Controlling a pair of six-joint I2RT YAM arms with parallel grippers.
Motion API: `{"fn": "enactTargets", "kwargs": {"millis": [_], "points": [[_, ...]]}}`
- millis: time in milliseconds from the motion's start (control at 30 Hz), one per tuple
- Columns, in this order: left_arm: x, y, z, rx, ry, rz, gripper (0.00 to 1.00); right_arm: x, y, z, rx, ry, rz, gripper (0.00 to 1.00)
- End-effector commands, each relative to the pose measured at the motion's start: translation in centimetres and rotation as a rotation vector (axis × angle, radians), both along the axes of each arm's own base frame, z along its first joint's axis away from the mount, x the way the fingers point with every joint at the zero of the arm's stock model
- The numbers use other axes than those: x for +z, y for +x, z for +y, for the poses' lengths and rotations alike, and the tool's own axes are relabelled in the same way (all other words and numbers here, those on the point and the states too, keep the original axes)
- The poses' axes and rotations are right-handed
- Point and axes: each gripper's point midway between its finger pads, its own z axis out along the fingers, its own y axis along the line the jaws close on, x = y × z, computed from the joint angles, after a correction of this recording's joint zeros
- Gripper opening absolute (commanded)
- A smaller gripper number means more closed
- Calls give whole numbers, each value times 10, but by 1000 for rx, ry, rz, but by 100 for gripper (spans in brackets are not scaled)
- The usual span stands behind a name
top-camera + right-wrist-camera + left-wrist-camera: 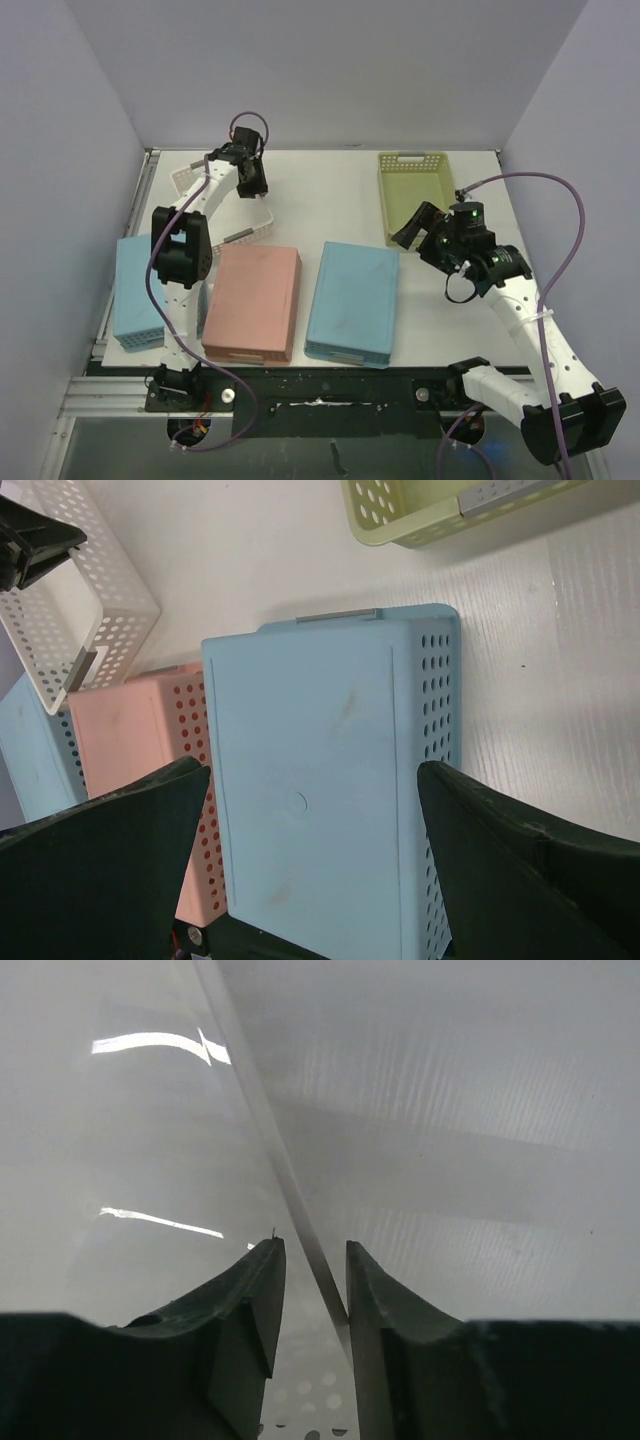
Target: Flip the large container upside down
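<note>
The large white perforated basket [256, 226] stands at the back left, its open side up and it looks tilted. It also shows in the right wrist view [128, 608]. My left gripper [247, 176] is at its right rim. In the left wrist view the thin white rim [268, 1130] runs between the nearly closed fingers of my left gripper [312, 1260] and touches the right finger [375, 1290]. My right gripper [411, 229] is wide open and empty, hovering above the table right of the middle. In its own view the right gripper [312, 780] looks down on a blue container.
A pink container [252, 300] and a blue one [352, 298] lie upside down side by side near the front. Another blue container [135, 295] lies at the left edge. A yellow-green basket [388, 200] stands upright at the back right. Walls close in on three sides.
</note>
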Motion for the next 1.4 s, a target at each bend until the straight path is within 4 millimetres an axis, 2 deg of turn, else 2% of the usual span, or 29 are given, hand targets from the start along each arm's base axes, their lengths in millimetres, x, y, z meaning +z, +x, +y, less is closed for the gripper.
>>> {"fn": "enactTargets", "kwargs": {"millis": [0, 100, 133, 333, 433, 633, 667, 767, 900, 1000, 1200, 1367], "points": [[25, 14, -18, -51, -86, -90, 24, 14, 11, 6, 25, 10, -60, 89], [37, 15, -30, -92, -130, -106, 3, 12, 13, 6, 30, 7, -53, 89], [46, 16, -37, -108, -147, -119, 0, 12, 13, 7, 32, 8, -54, 89], [124, 9, -84, -249, -301, -258, 0, 16, 13, 6, 32, 4, -63, 89], [163, -1, -114, -344, -500, -298, 0, 16, 10, 5, 24, 8, -64, 89], [226, -39, -166, -530, -949, -337, 0, 15, 0, -1, 0, 7, -68, 89], [227, -46, -171, -541, -1031, -332, 0, 16, -2, -2, -5, 6, -68, 89], [251, -63, -177, -582, -1273, -351, 0, 19, -6, -7, -24, 1, -78, 89], [254, -75, -169, -572, -1537, -319, 0, 22, -9, -10, -36, -2, -86, 89], [244, -78, -157, -548, -1676, -298, 0, 20, -11, -10, -32, -5, -78, 89], [207, -72, -140, -437, -1724, -240, 0, 20, -13, -14, -48, -13, -76, 89], [158, -63, -116, -318, -1707, -172, 0, 18, -12, -11, -45, 0, -72, 89]]}}
